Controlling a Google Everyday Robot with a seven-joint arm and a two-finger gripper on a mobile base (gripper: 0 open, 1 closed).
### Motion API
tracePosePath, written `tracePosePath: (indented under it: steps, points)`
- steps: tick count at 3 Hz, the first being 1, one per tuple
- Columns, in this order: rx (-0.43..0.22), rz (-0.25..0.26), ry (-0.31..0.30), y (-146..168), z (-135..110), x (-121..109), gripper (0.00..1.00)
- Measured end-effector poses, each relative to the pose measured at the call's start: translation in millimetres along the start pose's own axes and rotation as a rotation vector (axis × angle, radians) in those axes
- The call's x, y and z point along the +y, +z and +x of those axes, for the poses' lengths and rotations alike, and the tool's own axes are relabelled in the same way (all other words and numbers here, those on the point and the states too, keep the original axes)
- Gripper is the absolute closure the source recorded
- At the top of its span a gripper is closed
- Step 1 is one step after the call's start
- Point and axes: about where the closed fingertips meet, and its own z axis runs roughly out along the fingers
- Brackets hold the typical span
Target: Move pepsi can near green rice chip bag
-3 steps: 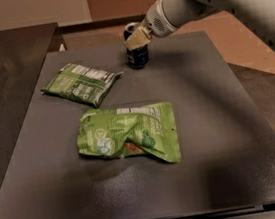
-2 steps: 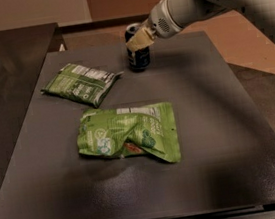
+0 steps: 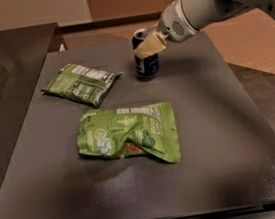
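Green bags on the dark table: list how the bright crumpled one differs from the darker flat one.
The bright lime-green crumpled bag is larger and nearer the camera; the darker green flat bag is smaller, back-left. Only the lime one shows an orange-red spot. Both lie on the dark grey table. The gripper is at the dark blue can.

Dk gray tbl (image 3: 216,136) on tan flr (image 3: 252,46), beige wall (image 3: 28,10) behind.

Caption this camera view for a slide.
Gripper at the small dark blue pepsi can on a grey table, apart from the wrinkly lime-green chip bag.
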Motion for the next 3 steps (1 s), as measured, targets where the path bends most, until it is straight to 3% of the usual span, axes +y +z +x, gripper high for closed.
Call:
tracePosePath:
  steps: [3]
  points:
    - [0.033,-0.135,-0.05,-28.6,19.3,70.5,1.0]
